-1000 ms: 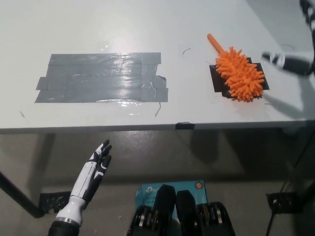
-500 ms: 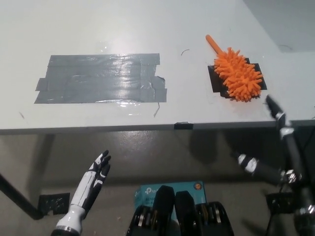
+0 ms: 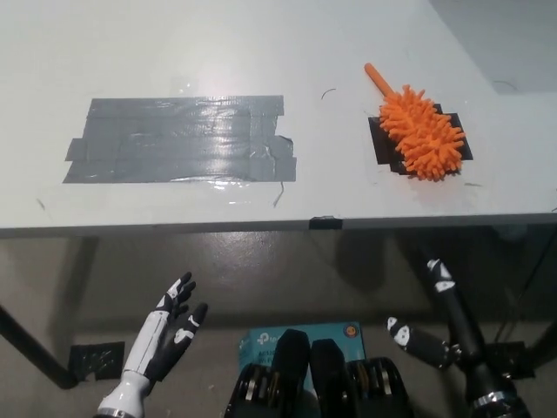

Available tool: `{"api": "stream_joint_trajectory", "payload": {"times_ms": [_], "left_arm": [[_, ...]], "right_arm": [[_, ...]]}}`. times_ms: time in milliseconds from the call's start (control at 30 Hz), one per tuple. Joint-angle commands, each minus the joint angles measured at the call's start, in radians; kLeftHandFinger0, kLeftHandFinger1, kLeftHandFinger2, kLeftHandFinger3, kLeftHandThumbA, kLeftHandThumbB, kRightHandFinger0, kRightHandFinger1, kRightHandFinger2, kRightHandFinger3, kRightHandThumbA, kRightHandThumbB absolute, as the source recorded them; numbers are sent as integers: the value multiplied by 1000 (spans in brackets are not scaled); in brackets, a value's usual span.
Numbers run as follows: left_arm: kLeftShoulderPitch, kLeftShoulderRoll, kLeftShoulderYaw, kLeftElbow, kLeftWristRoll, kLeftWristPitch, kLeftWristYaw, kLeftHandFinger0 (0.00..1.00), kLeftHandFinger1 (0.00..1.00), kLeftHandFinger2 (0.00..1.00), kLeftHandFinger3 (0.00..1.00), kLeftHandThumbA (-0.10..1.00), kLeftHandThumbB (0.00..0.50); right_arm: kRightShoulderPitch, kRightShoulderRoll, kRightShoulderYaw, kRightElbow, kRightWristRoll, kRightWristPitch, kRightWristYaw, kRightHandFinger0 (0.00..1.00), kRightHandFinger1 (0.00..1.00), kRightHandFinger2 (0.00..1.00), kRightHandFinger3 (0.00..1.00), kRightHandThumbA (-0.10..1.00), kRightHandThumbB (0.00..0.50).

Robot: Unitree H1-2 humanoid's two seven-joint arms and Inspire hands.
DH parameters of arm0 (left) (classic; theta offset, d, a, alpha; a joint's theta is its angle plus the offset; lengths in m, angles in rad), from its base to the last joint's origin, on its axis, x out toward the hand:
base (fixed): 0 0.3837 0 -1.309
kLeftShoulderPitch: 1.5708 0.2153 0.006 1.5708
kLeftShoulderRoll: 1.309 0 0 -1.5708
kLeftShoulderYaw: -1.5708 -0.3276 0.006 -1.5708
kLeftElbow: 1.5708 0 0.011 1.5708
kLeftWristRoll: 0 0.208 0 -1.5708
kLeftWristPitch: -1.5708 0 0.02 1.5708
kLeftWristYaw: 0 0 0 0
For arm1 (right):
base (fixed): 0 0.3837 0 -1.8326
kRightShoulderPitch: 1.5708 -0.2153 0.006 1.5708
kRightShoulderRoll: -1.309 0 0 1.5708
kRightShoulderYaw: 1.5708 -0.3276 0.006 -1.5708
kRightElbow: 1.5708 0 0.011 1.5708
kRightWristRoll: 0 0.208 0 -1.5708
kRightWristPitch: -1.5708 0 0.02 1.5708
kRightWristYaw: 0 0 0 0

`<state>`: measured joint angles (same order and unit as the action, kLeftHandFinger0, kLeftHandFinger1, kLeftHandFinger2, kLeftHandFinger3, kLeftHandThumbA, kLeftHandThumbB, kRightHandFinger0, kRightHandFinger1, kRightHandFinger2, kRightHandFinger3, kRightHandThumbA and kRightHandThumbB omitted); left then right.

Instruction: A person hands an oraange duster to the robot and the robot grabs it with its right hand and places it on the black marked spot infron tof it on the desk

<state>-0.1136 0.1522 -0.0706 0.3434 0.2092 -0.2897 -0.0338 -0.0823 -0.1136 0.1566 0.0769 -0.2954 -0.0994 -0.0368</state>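
The orange duster (image 3: 418, 129) lies on the black marked spot (image 3: 379, 144) at the right of the white desk (image 3: 261, 52), its handle pointing up and left. My black right hand (image 3: 439, 322) is below the desk's front edge at the lower right, open, with nothing in it and well apart from the duster. My white left hand (image 3: 165, 331) rests low at the lower left, open and holding nothing.
A large patch of grey tape (image 3: 178, 138) covers the desk's left middle. A small black tab (image 3: 325, 222) sits on the desk's front edge. A teal box (image 3: 305, 335) lies on the floor below, and a black desk leg (image 3: 26, 348) runs at the lower left.
My right hand has drawn back from beside the duster, dropping below the desk's front edge to the lower right. The duster stays on the black spot. The left hand barely shifted.
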Motion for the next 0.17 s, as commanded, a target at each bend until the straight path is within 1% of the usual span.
{"api": "stream_joint_trajectory", "payload": {"times_ms": [0, 67, 100, 133], "left_arm": [[-30, 5, 2, -42, 4, -25, 15, 990, 1000, 1000, 1000, 820, 120], [-42, 8, 3, -39, 5, -20, 13, 1000, 1000, 1000, 1000, 813, 116], [-47, 8, 4, -38, 1, -16, 11, 1000, 1000, 1000, 1000, 793, 116], [-47, 8, 4, -38, 1, -16, 11, 1000, 1000, 1000, 1000, 793, 116]], "right_arm": [[-55, -22, 11, 50, -21, -73, 3, 1000, 1000, 1000, 1000, 684, 161], [-66, -24, 11, 60, -21, -73, 2, 1000, 1000, 1000, 1000, 672, 155], [-73, -27, 12, 64, -20, -72, 5, 1000, 1000, 1000, 1000, 662, 140], [-73, -27, 12, 64, -20, -72, 5, 1000, 1000, 1000, 1000, 662, 140]]}}
